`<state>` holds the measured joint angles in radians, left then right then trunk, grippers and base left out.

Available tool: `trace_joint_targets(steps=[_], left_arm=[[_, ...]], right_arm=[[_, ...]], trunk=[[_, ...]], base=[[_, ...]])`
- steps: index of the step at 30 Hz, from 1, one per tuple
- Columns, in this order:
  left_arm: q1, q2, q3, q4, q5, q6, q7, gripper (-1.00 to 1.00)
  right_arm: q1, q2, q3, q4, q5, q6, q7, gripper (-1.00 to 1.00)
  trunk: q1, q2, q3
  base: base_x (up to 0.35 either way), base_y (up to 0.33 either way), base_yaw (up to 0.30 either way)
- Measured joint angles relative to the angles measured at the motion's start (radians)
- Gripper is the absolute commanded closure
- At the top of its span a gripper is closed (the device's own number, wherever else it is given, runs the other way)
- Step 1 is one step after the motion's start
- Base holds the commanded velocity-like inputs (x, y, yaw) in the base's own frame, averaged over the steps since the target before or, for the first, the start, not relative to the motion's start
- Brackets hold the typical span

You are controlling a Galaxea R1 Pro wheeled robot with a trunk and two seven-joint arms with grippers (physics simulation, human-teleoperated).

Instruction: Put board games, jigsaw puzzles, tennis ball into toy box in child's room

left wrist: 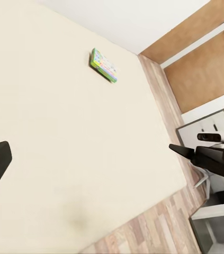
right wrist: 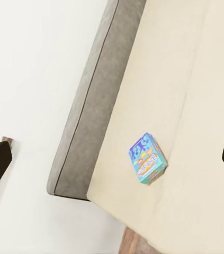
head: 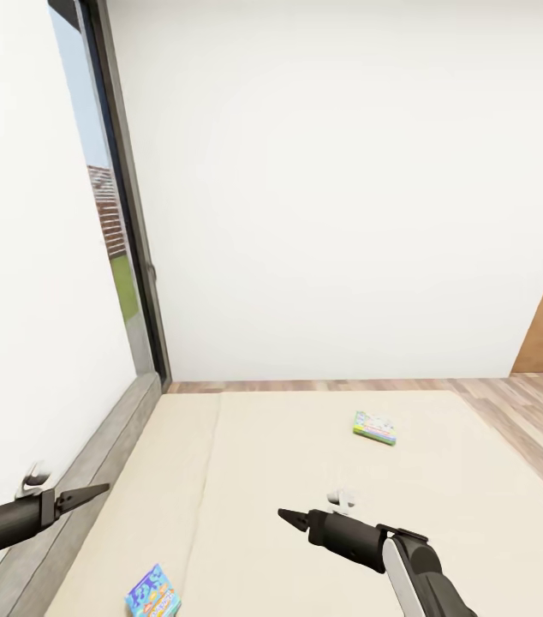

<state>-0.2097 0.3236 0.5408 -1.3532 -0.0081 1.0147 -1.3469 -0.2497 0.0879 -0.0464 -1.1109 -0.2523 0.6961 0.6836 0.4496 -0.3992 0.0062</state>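
Head view: both board games, blue one (head: 153,593) and green-edged one (head: 375,427), lie ungathered on bed (head: 263,480); fingers' state unclear.

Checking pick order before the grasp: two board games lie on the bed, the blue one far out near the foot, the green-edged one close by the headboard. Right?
Swapped. In the head view the blue board game lies close to the robot, beside the grey headboard; the green-edged board game lies farther out on the bed. Both grippers hover empty.
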Motion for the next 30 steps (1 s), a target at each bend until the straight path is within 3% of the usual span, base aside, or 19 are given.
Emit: trace_joint_targets(steps=[30], left_arm=[[0.0,0.0,0.0,0.0,0.0,-0.023,-0.003,-1.0]], right_arm=[[0.0,0.0,0.0,-0.001,-0.002,0.0,-0.005,-1.0]], trunk=[[0.0,0.0,0.0]], base=[[0.0,0.003,0.0]])
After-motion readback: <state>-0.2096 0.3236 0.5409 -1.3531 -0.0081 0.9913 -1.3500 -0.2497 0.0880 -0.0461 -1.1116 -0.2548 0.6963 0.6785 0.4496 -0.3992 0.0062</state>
